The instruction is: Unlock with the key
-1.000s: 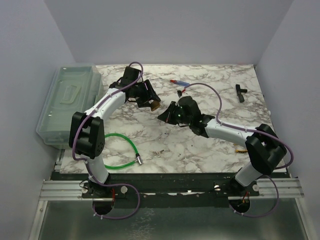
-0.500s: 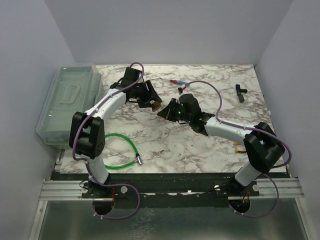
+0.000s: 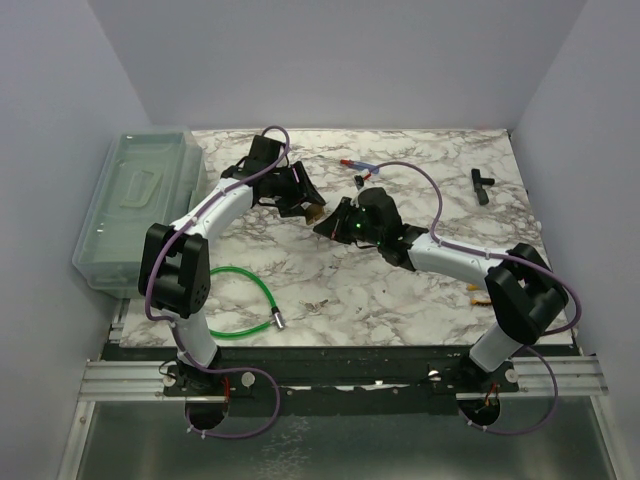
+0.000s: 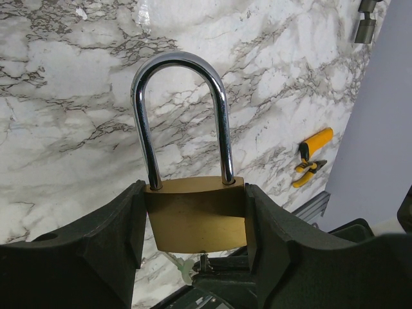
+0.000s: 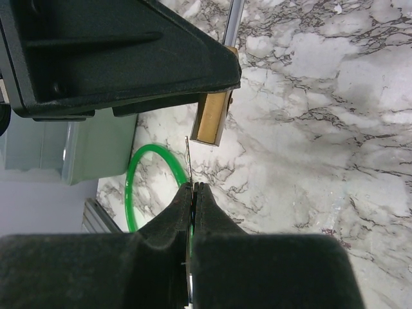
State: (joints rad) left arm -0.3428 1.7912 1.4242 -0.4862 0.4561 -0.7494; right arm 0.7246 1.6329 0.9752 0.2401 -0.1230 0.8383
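Over the middle of the marble table (image 3: 400,300), both arms meet. The left gripper (image 4: 193,232) clamps one brass padlock (image 4: 196,215) by its body, a finger on each side, shackle (image 4: 182,116) pointing away and shut, keyhole end facing the other arm; held that way, I'd say, so the lock stays steady and the slot is reachable. The right gripper (image 5: 192,193) has its fingers pressed together, pinching the key (image 5: 188,161) edge-on, a thin silvery blade sticking out past the tips, just short of the padlock's underside and not yet in; probably lining up for insertion. In the left wrist view a small metal tip shows right below the lock. Counts: one padlock, one key, one green cable (image 3: 240,300) looped near the left arm's base, one clear plastic bin (image 3: 135,215) at the table's left edge, one small black part (image 3: 482,184) far right, two yellow-handled tools (image 4: 312,156) lying apart.
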